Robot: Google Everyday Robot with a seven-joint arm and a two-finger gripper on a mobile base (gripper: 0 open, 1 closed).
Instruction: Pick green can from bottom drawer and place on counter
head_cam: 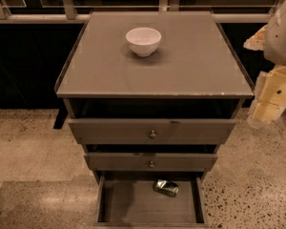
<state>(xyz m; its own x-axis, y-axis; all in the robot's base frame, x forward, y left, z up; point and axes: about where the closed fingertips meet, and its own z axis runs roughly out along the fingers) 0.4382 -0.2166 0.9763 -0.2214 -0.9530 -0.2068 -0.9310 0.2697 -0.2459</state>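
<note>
The green can (166,187) lies on its side on the floor of the open bottom drawer (128,206), near its back right. The counter (109,70) is the grey cabinet top above it, with a chipped front edge. My arm comes in at the right edge of the view, and the gripper (266,108) hangs pale and yellowish beside the counter's right front corner. It is well above and to the right of the can and holds nothing that I can see.
A white bowl (143,41) stands on the back middle of the counter. Two drawers with small round knobs (152,134) sit slightly open above the bottom drawer. A railing and dark wall run behind the cabinet. Speckled floor lies on both sides.
</note>
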